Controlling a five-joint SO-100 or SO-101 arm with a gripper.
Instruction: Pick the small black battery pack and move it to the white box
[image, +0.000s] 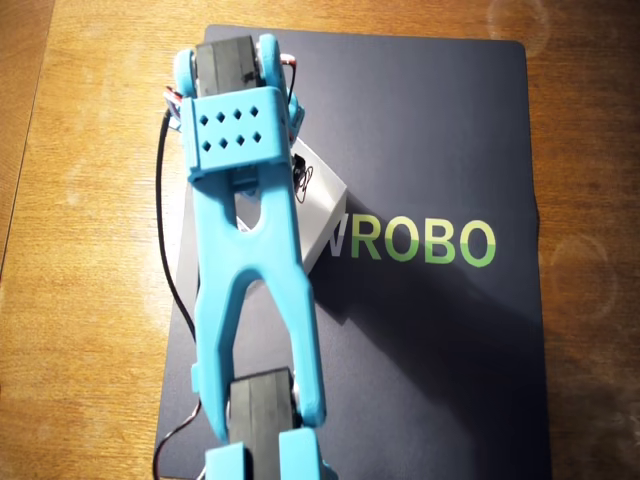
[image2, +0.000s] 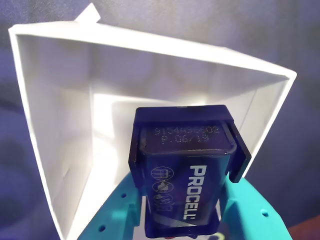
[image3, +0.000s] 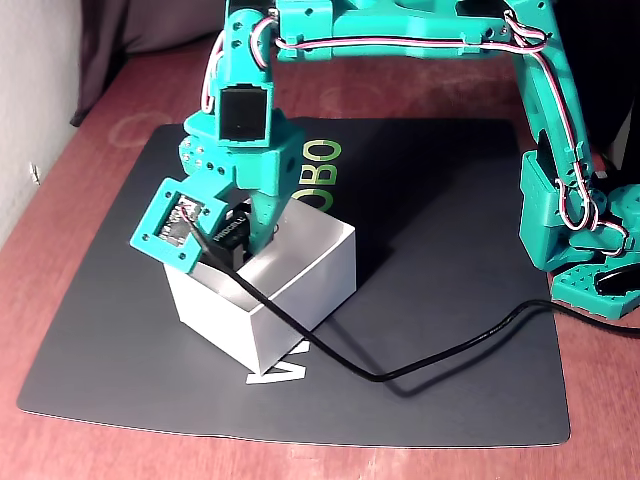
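Observation:
In the wrist view the small black battery pack (image2: 185, 170), with white "PROCELL" lettering, sits between my teal fingers (image2: 250, 210). My gripper (image2: 185, 205) is shut on it, right over the open white box (image2: 55, 125). In the fixed view the gripper (image3: 243, 245) reaches down into the box's (image3: 300, 290) open top, and the battery pack (image3: 228, 238) shows just at the rim. From overhead the blue arm (image: 250, 260) covers most of the box (image: 325, 210); the battery pack is hidden there.
The box stands on a dark mat (image3: 440, 230) with "ROBO" lettering, laid on a wooden table (image: 90, 200). A black cable (image3: 400, 370) trails from the wrist camera across the mat's front. The arm's base (image3: 590, 250) stands at the fixed view's right edge.

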